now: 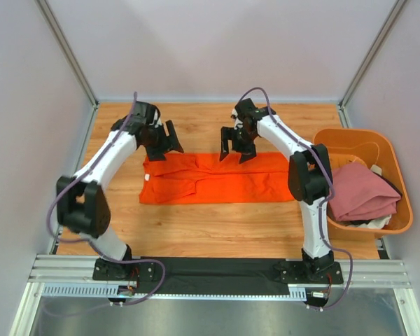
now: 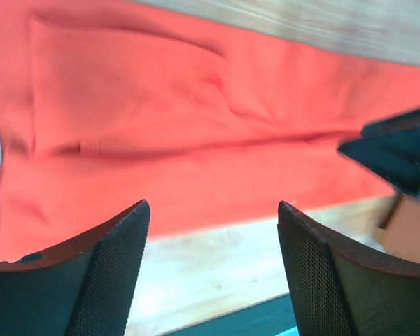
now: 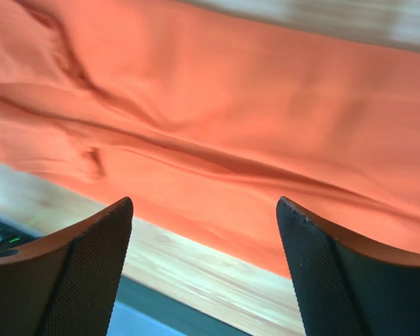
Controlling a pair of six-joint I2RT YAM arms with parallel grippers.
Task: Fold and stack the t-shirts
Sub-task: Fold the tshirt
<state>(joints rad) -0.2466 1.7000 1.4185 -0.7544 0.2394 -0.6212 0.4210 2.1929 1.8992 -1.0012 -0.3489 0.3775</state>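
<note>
Wood tabletop (image 1: 217,231), orange t-shirt (image 1: 217,180); tub (image 1: 350,133) only overhead.

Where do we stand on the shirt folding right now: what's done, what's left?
Done: the bright orange cloth t-shirt lies on the wooden table, apparently folded lengthwise into a long strip. In hand: nothing; the left gripper and right gripper hover open over its far edge. Left: its crosswise folds, then the dusty pink shirt bundled in the orange plastic tub, and stacking.
</note>
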